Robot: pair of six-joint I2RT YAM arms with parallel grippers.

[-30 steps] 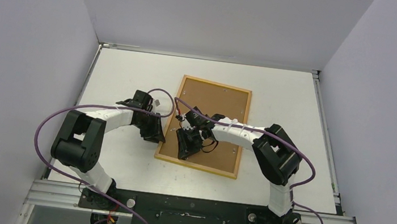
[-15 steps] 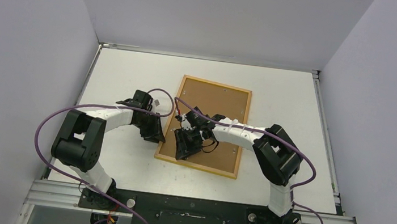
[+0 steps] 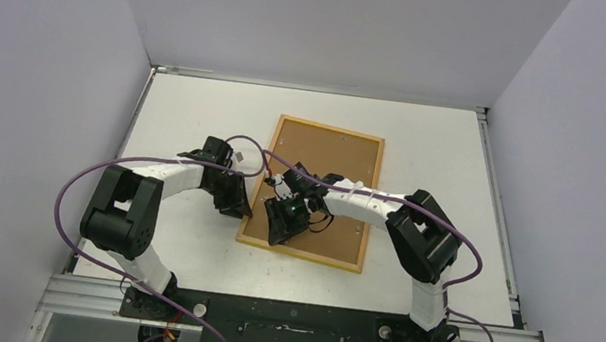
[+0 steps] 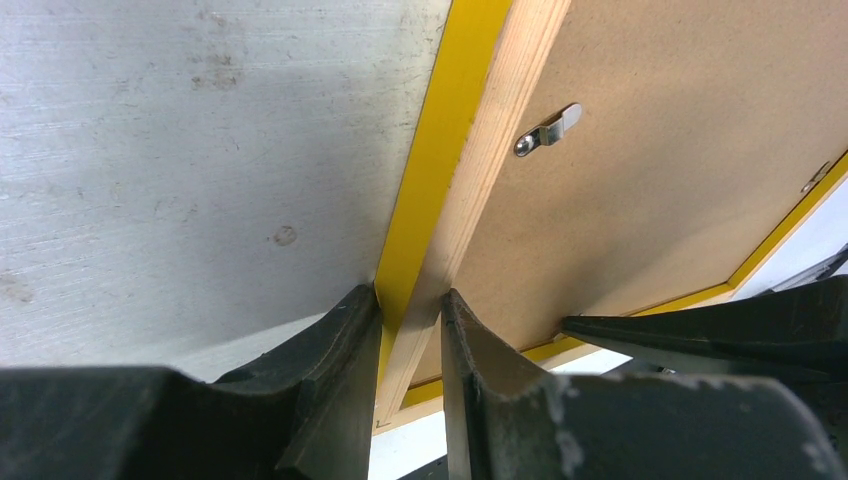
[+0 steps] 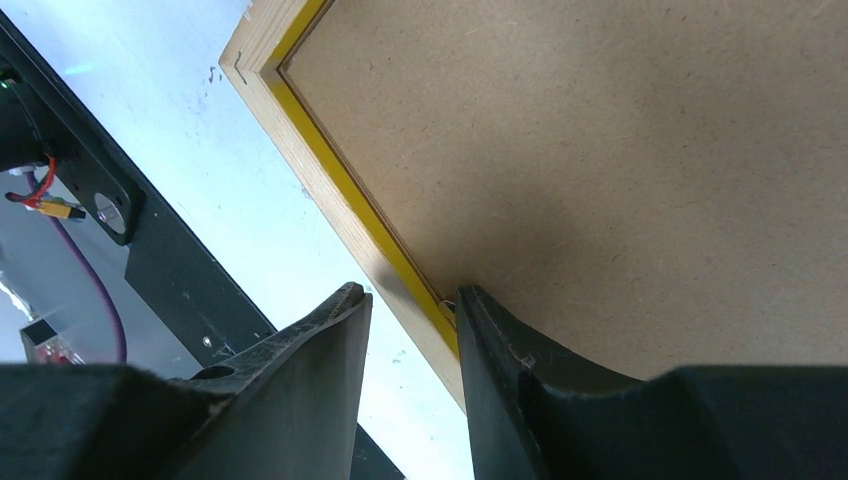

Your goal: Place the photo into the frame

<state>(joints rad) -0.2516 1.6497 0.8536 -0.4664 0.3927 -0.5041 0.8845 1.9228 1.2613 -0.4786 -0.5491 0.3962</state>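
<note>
White walls point(image 3: 327, 17) stand around a white table point(image 3: 193, 114). On the table lies the frame point(image 3: 331, 127), flat, with its back side up. The back is light wood and the thin outer edge is bright yellow. A brown backing board point(image 3: 327, 161) fills the frame. The frame sits near the middle of the table, a bit to the right. Its long sides run away from the arms and lean a little.

The left gripper point(image 4: 410, 300) is at the frame's left side, close to the near corner. Its jaws are pressed on the frame's left bar. One finger point(image 4: 335, 340) touches the yellow outer edge. The other finger sits on the inner side of the wood, by the board. A small shiny metal clip point(image 4: 548, 130) sits on the board farther along, just beside that bar.

The right gripper point(image 5: 410, 300) reaches over the board from the right. It is at the frame's near edge, close to the same corner. Its jaws are a little apart, with the frame's bar between them. One finger is over the bare table outside the frame. The other touches the board right by the yellow inner strip. I cannot tell if these jaws squeeze the bar.

Purple cables point(image 3: 71, 186) loop out from both arms.
</note>
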